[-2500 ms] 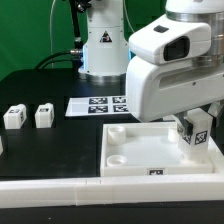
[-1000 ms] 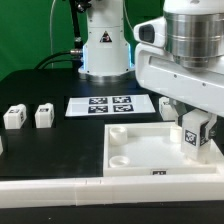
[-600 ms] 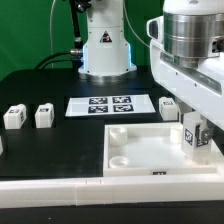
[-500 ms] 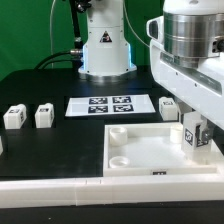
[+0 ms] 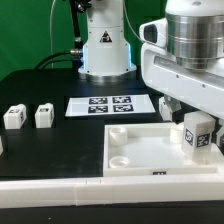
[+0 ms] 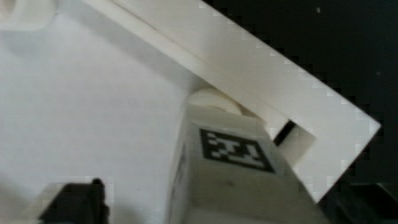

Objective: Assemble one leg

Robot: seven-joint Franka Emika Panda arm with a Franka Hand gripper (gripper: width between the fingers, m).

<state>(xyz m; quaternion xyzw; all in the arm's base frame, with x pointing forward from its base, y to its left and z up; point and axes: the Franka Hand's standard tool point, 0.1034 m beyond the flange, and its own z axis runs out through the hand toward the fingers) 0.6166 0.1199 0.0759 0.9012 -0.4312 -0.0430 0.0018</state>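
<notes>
Exterior: leg [image 5: 197, 134] stands upright on panel [image 5: 150, 152], in its near corner at the exterior view's right, gripper [image 5: 190, 110] just above. Wrist: tag on the leg faces camera. Both fingers show, clear of the leg, so claw is open and empty.

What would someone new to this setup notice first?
The robot arm's bulky white wrist fills the exterior view's upper right, directly over a tagged leg standing upright at the white panel's corner on that view's right. Two more legs sit side by side, apart, on the black table at that view's left.
</notes>
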